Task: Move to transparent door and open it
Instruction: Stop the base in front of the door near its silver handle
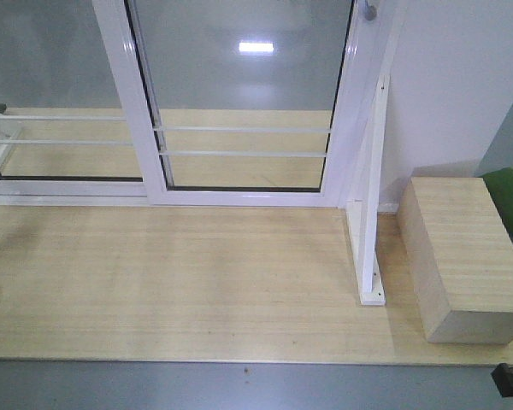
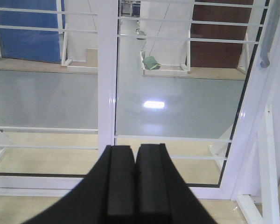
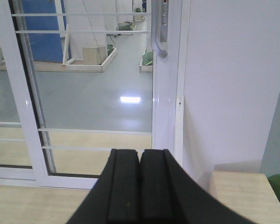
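The door (image 1: 244, 85) stands at the far side of the wooden platform (image 1: 154, 282), its right edge closed against the frame beside the wall (image 1: 449, 85). Its handle (image 3: 157, 35) is mounted high on that right edge; only its lower tip is caught in the front view. A second glass panel (image 1: 51, 77), without a handle, lies to the left.

The left gripper (image 2: 135, 156) and the right gripper (image 3: 140, 158) are both seen with jaws pressed together and nothing held.

The approach is judged unfinished, since the platform lies between the robot and the door. The base should be brought closer and kept square to the glass. The handle sits nearly straight ahead in the right wrist view, so the right arm is judged the better choice. Its jaws must be opened before the handle is reached and closed around the curved bar, not beside it. The panel should then be drawn left along its track, not pulled outward.

The white upright (image 1: 372, 213) and the wooden block (image 1: 462, 256) at the near right should be given room.
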